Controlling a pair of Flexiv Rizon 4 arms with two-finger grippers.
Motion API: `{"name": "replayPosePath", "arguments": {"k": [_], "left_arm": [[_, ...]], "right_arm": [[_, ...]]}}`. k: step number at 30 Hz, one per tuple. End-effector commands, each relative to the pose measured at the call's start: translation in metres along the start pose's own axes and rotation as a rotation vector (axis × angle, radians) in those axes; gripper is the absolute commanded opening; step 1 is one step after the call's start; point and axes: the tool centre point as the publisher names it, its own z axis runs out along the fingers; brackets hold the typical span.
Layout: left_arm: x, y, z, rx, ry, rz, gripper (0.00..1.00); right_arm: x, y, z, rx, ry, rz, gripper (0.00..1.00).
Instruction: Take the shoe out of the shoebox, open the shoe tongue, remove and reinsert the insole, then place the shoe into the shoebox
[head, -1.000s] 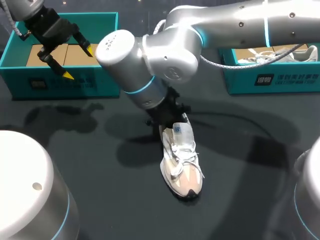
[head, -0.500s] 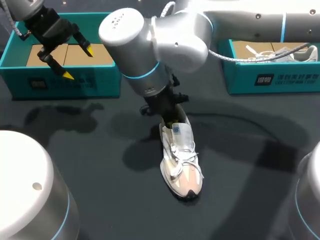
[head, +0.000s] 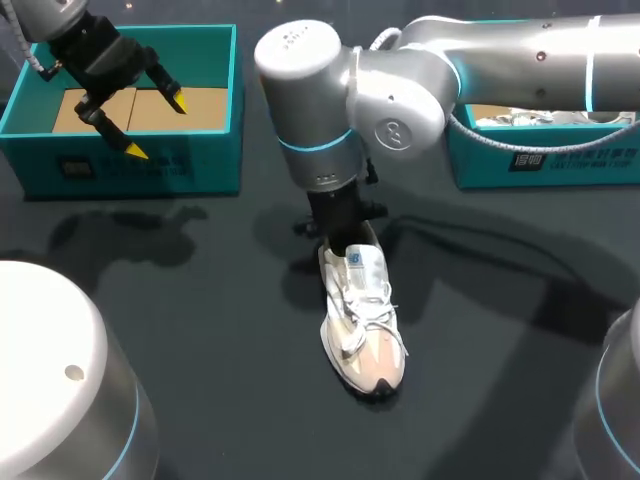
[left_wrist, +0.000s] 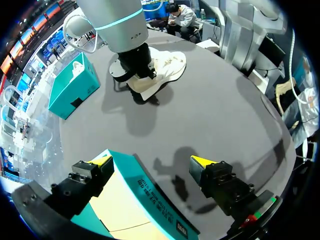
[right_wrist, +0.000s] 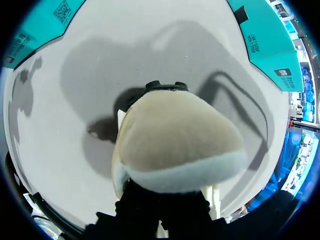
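The white-and-beige fabric sneaker, likely light and soft, is resting on the dark table, the right gripper (closure indeterminable) meeting its stiffer heel, while the left gripper is hovering open over the teal shoebox.

Our left arm comes in at the far left corner. The black left gripper tilts downward, its two yellow-tipped fingers spread wide apart. Our silver right arm, ringed in cyan, stretches past the middle, bends at a big rounded joint and drops straight down. The black right gripper hangs low over the dark worktop.
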Motion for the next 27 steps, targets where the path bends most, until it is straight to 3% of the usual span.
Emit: {"name": "replayPosePath", "arguments": {"k": [1,6,14,22,27], "left_arm": [[0.0,0.0,0.0,-0.001,0.002,0.001,1.0],[0.0,0.0,0.0,-0.001,0.002,0.001,1.0],[0.0,0.0,0.0,-0.001,0.002,0.001,1.0],[0.0,0.0,0.0,-0.001,0.002,0.001,1.0],[0.0,0.0,0.0,-0.001,0.002,0.001,1.0]], "right_arm": [[-0.002,-0.006,-0.017,-0.058,-0.021,-0.014,0.0],[0.003,0.005,-0.027,-0.105,0.006,-0.058,0.0],[0.001,0.017,-0.007,-0.122,0.049,-0.084,0.0],[0.003,0.003,0.013,-0.069,0.105,-0.066,0.0],[0.003,-0.013,0.003,-0.08,0.095,-0.038,0.0]]}}
